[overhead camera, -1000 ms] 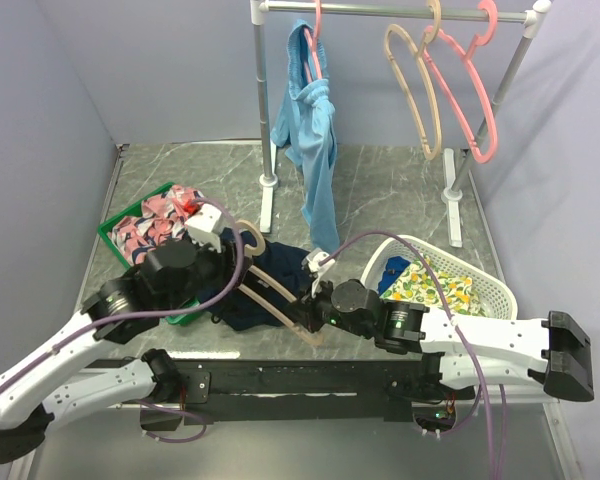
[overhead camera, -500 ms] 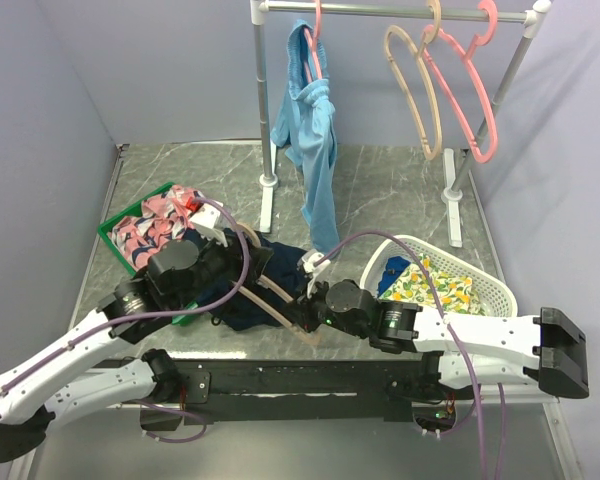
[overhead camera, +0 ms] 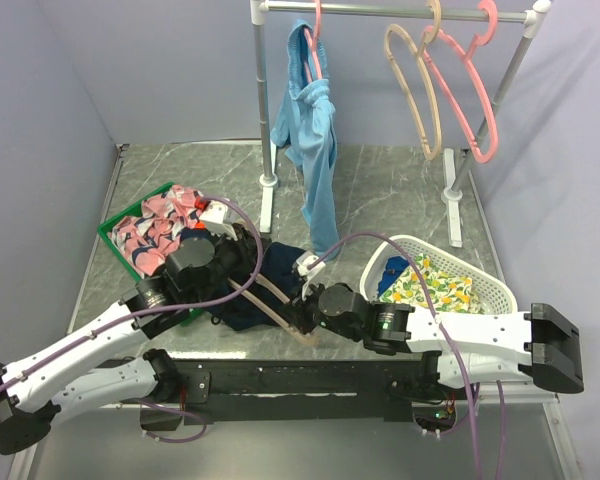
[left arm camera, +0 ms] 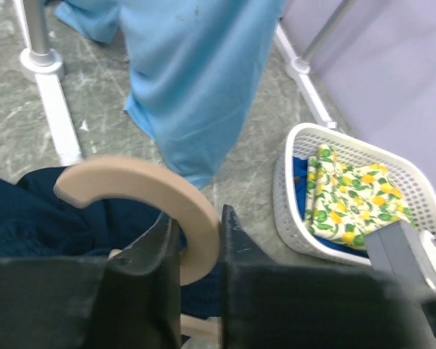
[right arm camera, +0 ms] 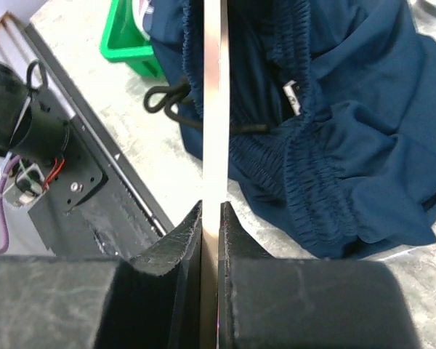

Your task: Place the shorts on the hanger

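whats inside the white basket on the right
A yellow-and-green lemon-print cloth lies in the white basket, over some dark blue fabric. Whatever is under them is covered.

1 navy shorts (right arm camera: 363,145), 2 beige hangers: low beige hanger (left arm camera: 131,169), racked beige hanger (overhead camera: 432,148), 2 pink hangers: left pink hanger (overhead camera: 317,22), right pink hanger (overhead camera: 483,152), 1 light-blue garment (overhead camera: 315,130), 1 rack (overhead camera: 380,11), 1 white basket (overhead camera: 485,300), 1 green bin (overhead camera: 130,210)

You have clothes rack (overhead camera: 380,12) at far side of grey marble table (overhead camera: 380,190). Light-blue garment (overhead camera: 315,140) hangs from left end of rail on pink hanger (overhead camera: 317,40). Cream spare hanger (overhead camera: 415,90) and second pink hanger (overhead camera: 470,100) hang bare at right end. Near left: green bin (overhead camera: 115,228), patterned clothes (overhead camera: 160,225) heaped inside. Near right: white basket (overhead camera: 480,275) holding lemon-print cloth (overhead camera: 435,285).
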Controlling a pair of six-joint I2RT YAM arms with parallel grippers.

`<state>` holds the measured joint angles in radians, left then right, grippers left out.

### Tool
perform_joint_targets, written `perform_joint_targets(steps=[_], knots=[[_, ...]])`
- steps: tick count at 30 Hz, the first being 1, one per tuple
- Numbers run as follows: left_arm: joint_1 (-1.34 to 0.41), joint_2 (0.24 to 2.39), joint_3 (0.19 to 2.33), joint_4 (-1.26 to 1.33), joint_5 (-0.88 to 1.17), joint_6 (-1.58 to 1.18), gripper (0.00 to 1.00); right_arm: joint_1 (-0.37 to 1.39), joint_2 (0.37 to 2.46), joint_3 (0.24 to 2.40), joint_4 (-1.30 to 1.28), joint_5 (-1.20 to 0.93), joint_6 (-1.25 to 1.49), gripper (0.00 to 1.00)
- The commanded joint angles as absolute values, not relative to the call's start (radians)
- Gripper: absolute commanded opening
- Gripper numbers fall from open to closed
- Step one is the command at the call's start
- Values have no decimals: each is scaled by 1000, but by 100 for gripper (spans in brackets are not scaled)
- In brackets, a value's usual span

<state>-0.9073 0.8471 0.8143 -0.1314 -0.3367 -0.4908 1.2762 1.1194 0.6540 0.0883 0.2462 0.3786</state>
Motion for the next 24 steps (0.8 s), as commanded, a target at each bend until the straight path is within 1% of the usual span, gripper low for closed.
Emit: perform_joint_targets(steps=[1, 2, 3, 4, 5, 6, 8, 9, 10, 12, 13, 14, 15, 18, 20, 24], knots=[[-911, 838, 822, -49, -356, -474, 1, 1285, 1117, 716, 103, 307, 419, 4], [-911, 824, 812, -51, -363, -471, 1, 1285, 1108, 719, 89, 314, 431, 25], [-911, 818, 808, -54, -370, -469, 1, 1285, 1103, 719, 78, 333, 443, 38], [-911, 810, 802, -61, -382, -472, 1, 1285, 1094, 719, 57, 340, 466, 47], [-911, 795, 795, -63, -387, -472, 1, 1287, 1068, 719, 43, 351, 480, 63], [-911, 787, 790, -64, -391, -469, 1, 1285, 1051, 718, 17, 374, 495, 70], [-911, 764, 772, -66, -402, -474, 1, 1285, 984, 713, -17, 409, 555, 80], [-911, 759, 769, -66, -408, -476, 1, 1285, 954, 710, -47, 428, 580, 82], [-911, 753, 765, -64, -411, -477, 1, 1284, 925, 697, -70, 495, 647, 83], [-911, 735, 755, -57, -416, -486, 1, 1224, 849, 664, -101, 474, 699, 78], [-913, 730, 752, -54, -420, -489, 1, 1188, 835, 649, -101, 404, 748, 65], [-913, 726, 749, -52, -423, -491, 1, 1136, 821, 634, -91, 355, 759, 55], [-911, 726, 750, -52, -434, -497, 1, 1120, 824, 600, -60, 326, 765, 50], [-911, 733, 758, -51, -442, -505, 1, 1112, 896, 574, -37, 282, 764, 50], [-911, 735, 761, -45, -440, -502, 1, 1112, 980, 562, -12, 256, 770, 48], [-911, 739, 773, -40, -442, -500, 1, 1114, 1098, 514, 129, 201, 781, 46]])
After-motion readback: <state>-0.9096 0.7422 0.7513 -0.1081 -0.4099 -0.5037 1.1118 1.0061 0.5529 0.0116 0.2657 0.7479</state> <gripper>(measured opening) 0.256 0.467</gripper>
